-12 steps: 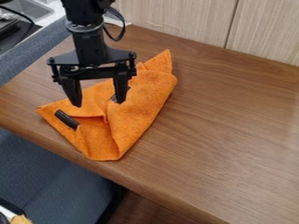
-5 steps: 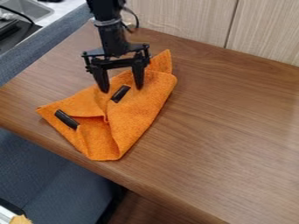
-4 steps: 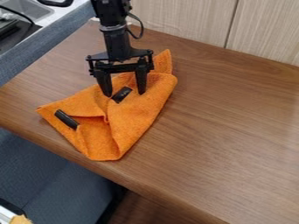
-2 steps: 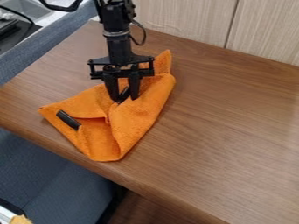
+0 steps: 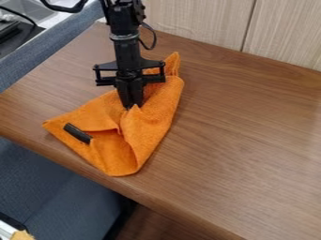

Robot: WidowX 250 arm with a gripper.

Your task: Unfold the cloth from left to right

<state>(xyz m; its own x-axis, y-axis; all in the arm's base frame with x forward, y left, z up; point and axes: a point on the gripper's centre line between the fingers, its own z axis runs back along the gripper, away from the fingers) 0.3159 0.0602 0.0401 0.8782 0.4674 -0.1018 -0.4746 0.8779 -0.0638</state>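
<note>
The gripper (image 5: 132,108) is hiding the patch of orange cloth (image 5: 152,123) behind its fingers, and the folds are covering the cloth's inner layers. The far edge of the view is cutting off the upper arm (image 5: 127,47) and a black loop (image 5: 64,8) to its left. At far left, the edge is cropping a sink (image 5: 33,8) and a dark item (image 5: 9,32). At near left, it is cutting short a blue-grey seat (image 5: 59,180) and a pale scrap (image 5: 22,235), too little of which is showing to tell what it is. The table (image 5: 251,136) is running out of view at right.
</note>
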